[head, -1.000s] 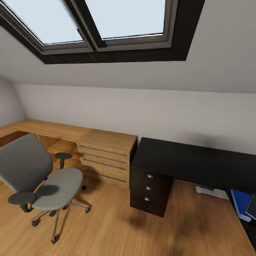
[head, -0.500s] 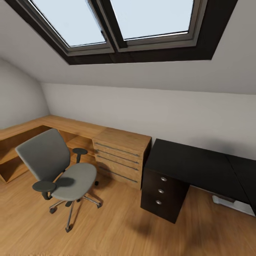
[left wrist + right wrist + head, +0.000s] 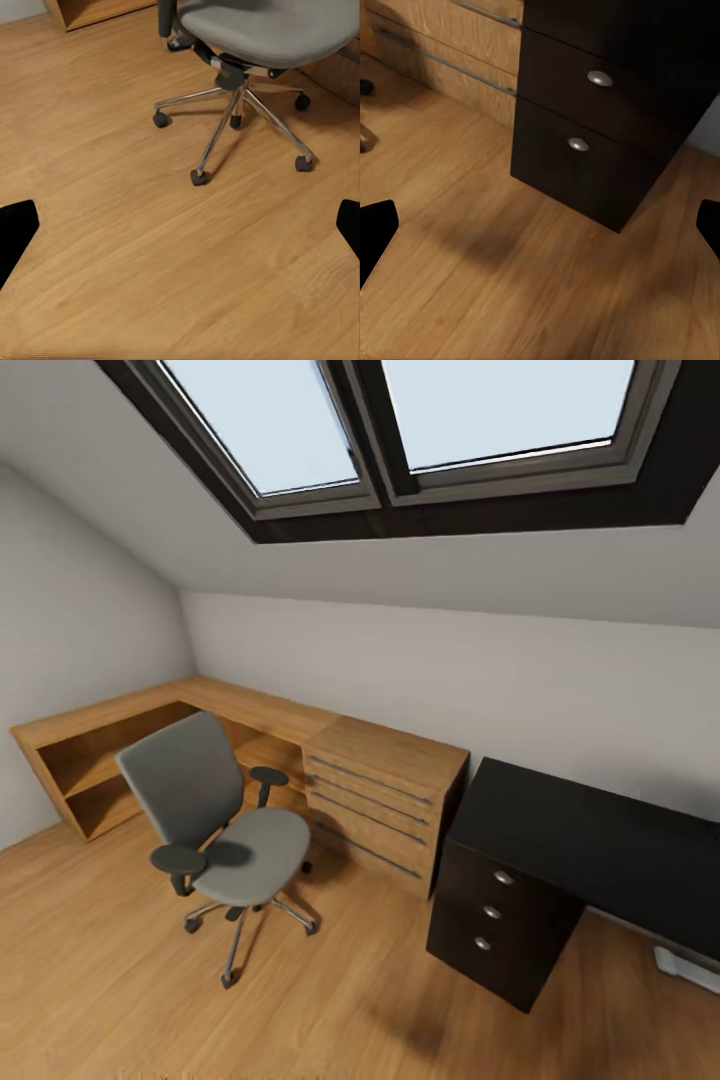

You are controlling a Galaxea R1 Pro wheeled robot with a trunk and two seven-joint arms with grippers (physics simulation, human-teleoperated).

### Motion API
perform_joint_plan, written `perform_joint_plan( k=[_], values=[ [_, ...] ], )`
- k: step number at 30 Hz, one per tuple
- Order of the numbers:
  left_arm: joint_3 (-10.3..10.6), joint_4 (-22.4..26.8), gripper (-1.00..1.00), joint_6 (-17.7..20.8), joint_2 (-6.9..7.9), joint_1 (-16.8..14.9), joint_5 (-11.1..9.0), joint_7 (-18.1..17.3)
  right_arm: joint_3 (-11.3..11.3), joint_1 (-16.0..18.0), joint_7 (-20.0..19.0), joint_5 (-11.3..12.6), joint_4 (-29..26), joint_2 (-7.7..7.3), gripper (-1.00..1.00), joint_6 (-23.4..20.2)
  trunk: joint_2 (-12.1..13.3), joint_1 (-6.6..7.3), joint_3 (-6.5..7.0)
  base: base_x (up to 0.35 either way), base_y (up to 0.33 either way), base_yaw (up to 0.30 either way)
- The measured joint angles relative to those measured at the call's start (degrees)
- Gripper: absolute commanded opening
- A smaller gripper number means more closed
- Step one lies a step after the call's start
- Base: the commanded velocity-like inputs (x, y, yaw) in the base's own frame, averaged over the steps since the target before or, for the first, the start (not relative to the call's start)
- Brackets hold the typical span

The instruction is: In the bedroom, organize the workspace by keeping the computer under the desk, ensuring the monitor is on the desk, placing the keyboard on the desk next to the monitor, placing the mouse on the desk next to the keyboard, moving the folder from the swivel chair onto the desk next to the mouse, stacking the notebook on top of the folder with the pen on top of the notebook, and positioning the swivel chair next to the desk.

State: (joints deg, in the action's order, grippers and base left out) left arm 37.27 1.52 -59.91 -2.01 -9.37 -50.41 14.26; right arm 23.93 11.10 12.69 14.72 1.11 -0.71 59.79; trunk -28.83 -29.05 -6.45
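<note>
The swivel chair [image 3: 225, 830], grey seat and back on a chrome star base, stands on the wooden floor at the left, apart from the desk [image 3: 590, 840]. Its seat is bare. The desk's glossy black top and three-drawer unit [image 3: 500, 915] with silver knobs sit at the right. In the left wrist view my left gripper [image 3: 181, 229] is open above the floor, short of the chair's base [image 3: 232, 112]. In the right wrist view my right gripper [image 3: 540, 229] is open, facing the drawer unit [image 3: 600, 142]. The monitor, keyboard, mouse, folder, notebook and pen are out of view.
A light wooden dresser [image 3: 385, 800] with a long L-shaped wooden shelf [image 3: 110, 745] fills the corner between chair and desk. Skylight windows [image 3: 400, 430] sit in the sloped ceiling. The pale flat computer [image 3: 690, 968] lies on the floor under the desk.
The head camera has swung to the left, so chair, dresser and desk sit further right in the picture. The blue folder at the right edge has slid out of frame.
</note>
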Motion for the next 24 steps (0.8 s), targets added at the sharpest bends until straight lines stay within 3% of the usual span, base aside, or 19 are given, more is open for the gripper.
perform_joint_plan(
  k=[6,15,24],
  values=[
    [0.03,0.0,1.0,0.47,0.0,-0.04,0.0,0.0,-0.02,0.0,0.0,0.0,-0.03,-0.02,1.0,0.0,0.0,0.0,-0.11,0.0,0.0,0.285],
    [0.04,-0.01,1.0,5.73,0.0,-0.05,0.17,0.03,0.0,0.0,1.94,-0.09,-0.07,0.05,1.0,0.01,0.0,0.0,-0.58,0.0,0.0,0.229],
    [0.04,-0.01,1.0,5.93,0.0,-0.04,0.17,0.03,0.0,0.0,2.05,-0.09,-0.07,0.09,1.0,0.01,0.0,0.0,-1.23,0.0,0.0,0.172]
  ],
)
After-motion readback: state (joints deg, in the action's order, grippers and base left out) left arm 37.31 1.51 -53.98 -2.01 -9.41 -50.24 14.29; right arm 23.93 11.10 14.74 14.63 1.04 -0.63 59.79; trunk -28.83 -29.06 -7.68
